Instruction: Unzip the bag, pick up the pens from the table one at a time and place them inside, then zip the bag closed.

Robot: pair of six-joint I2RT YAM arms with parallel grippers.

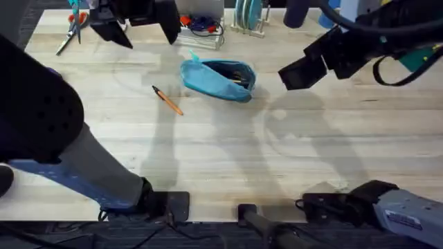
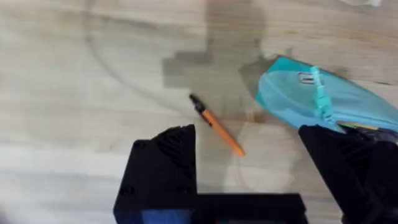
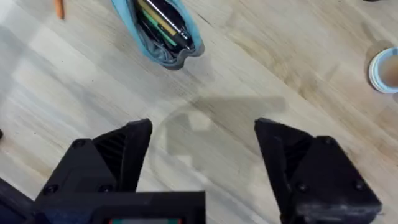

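Overhead: bag (image 1: pixel 219 79) lying unzipped at upper centre of the worktop (image 1: pixel 228 159), pens visible inside. One orange pen (image 1: pixel 167 101) left out, just lower left of the bag, apart from it. Left hand (image 1: pixel 138 28) up at top left, well above the pen; right hand (image 1: pixel 304 69) at upper right, beside the bag but clear of it. Risk here: approaching the thin pen from so high and missing, or nudging it so that it rolls off across the planks.

Left wrist: fingers (image 2: pixel 163 163) spread wide, holding nothing. Pen (image 2: pixel 216 125) lying diagonally between them, dark tip toward upper left; bag (image 2: pixel 323 99) at right, near the pen's orange end. Likely trouble: right-hand finger catching the bag on descent and dragging it, or closing along the pen's length rather than across it and squirting it out.

Right wrist: fingers (image 3: pixel 118 155) spread, empty, over bare wood. Bag mouth (image 3: pixel 163 28) gaping at upper left, pens packed inside. Possible snag: opening sagging shut without support, so the last pen catches on the zipper edge.
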